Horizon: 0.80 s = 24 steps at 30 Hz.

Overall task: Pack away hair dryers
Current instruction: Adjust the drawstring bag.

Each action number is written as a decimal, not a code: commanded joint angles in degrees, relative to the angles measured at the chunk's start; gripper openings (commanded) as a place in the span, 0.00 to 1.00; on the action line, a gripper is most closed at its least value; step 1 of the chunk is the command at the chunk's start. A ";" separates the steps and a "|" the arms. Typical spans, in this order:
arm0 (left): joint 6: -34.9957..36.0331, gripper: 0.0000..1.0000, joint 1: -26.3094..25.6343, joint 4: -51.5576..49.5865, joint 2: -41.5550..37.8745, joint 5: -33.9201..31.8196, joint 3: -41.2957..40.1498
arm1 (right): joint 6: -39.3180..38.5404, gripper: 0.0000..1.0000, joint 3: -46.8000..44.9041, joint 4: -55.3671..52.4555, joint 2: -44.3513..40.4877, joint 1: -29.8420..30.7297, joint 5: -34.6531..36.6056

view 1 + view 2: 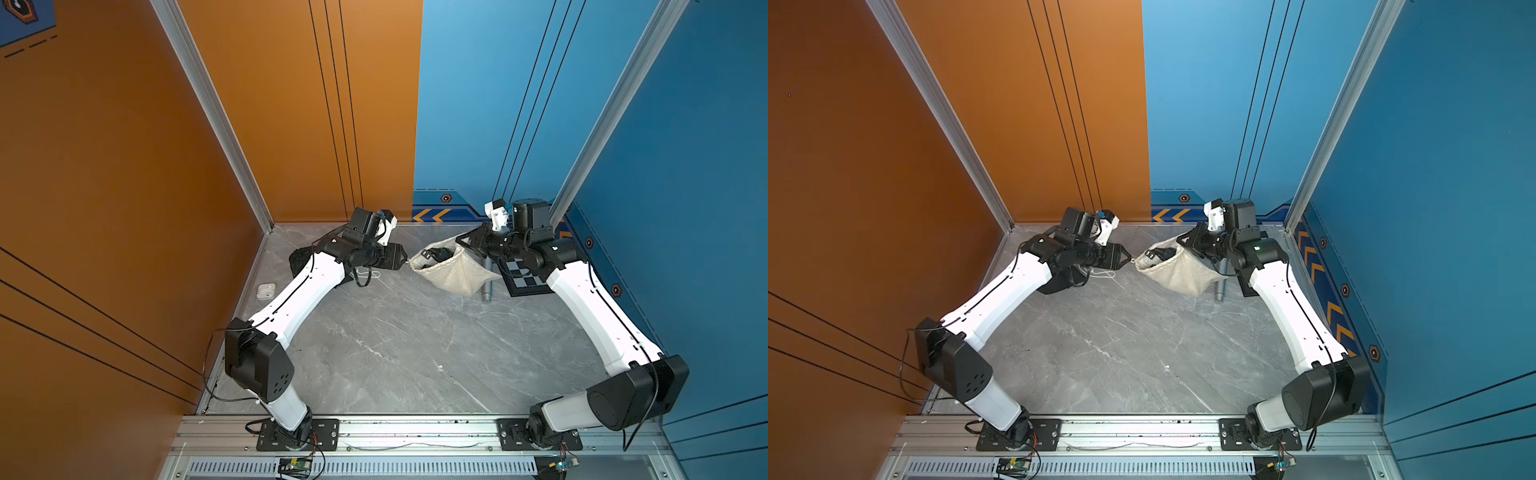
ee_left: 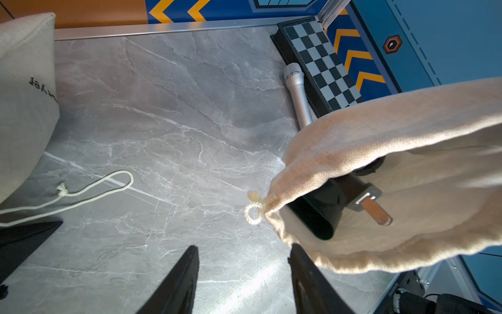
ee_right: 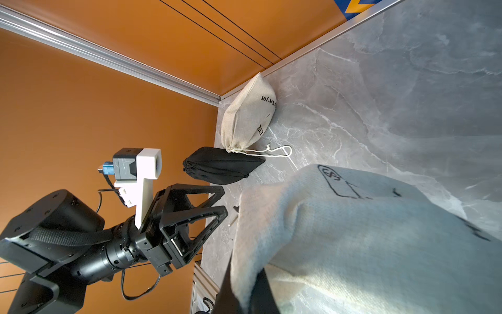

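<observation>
A robot test cell in a lab: a grey marble-look tabletop (image 1: 395, 353) walled by orange panels (image 1: 104, 166) and blue panels (image 1: 685, 187) on aluminium posts (image 1: 209, 104). At the tabletop's near edge, an aluminium rail (image 1: 415, 432) carries bolted-down arm bases (image 1: 297, 434), beside bare circuit boards (image 1: 296, 464).

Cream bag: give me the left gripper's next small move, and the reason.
Probably ease the open left gripper forward onto the drawstring loop and close there. The black hair dryer already lies inside the cream bag, whose rim the right gripper holds up, and the mouth gapes wide.
</observation>
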 commanded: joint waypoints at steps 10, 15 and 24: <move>-8.27 0.54 0.69 14.03 -2.97 7.00 -8.23 | 1.23 0.00 2.73 5.29 -1.81 -0.04 -2.39; -9.99 0.52 -2.09 17.72 -0.54 7.54 -8.65 | 1.57 0.00 2.60 5.34 -1.77 -0.09 -2.35; -10.38 0.52 -2.36 20.17 -1.83 6.94 -12.45 | 1.79 0.00 2.04 5.92 -2.07 0.01 -2.68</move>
